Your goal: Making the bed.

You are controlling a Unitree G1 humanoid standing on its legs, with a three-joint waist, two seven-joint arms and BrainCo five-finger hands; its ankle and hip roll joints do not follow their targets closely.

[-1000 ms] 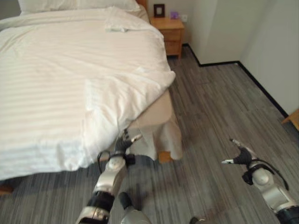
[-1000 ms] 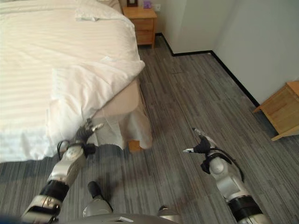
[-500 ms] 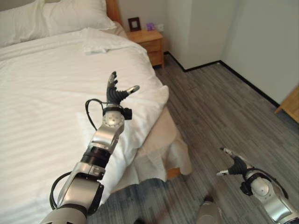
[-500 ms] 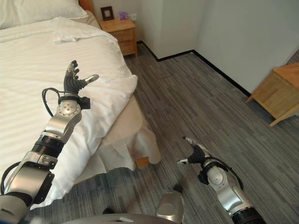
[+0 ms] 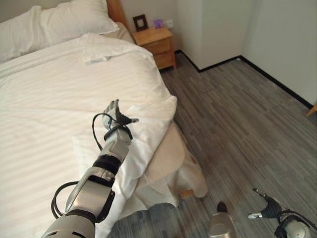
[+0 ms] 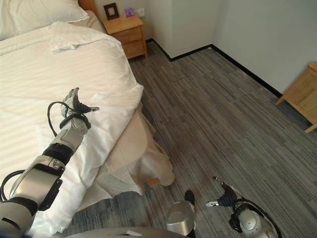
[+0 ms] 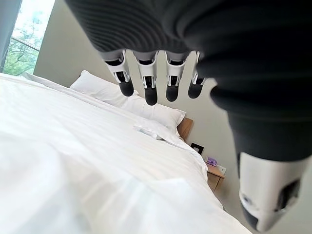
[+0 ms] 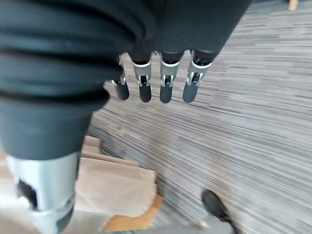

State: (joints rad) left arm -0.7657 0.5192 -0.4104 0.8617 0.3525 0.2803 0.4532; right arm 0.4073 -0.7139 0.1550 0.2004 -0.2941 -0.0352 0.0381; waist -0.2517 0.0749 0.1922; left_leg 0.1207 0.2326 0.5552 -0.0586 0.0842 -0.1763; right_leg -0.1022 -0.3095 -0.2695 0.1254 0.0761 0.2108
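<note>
- Left eye view: a bed (image 5: 34, 148) takes up the left side of the room, covered by a white striped duvet (image 5: 54, 99) that stops short of the near right corner of the mattress
- Two white pillows (image 5: 54, 25) lie at the head of the bed, against a wooden headboard (image 5: 115, 10)
- A small folded white cloth (image 5: 99, 53) sits on the duvet near the pillows, by the bed's right edge
- The left robot hand (image 5: 115, 116) is stretched out over the duvet, near the corner of the bed; its fingers are straight and spread, thumb out to the side, grasping nothing
- In the left wrist view the same left robot hand's fingers (image 7: 146, 78) point straight out in a row above the white bedding, with the thumb (image 7: 265, 195) apart from them
- Below the uncovered mattress corner, a beige bed skirt (image 5: 173, 163) drapes down to the floor, and a wooden bed leg (image 5: 187, 193) shows under it
- The right robot hand (image 6: 225, 198) is low, over the grey striped floor (image 5: 237, 114) and well apart from the bed; its fingers are relaxed and released, empty
- In the right wrist view the right robot hand's fingers (image 8: 165, 83) hang straight over the floor
- A wooden nightstand (image 5: 157, 42) stands just beside the head of the bed, carrying a small dark picture frame (image 5: 140, 22) and a small purple object (image 5: 158, 23)
- The corner of another wooden piece of furniture (image 6: 302, 94) shows by the right wall
</note>
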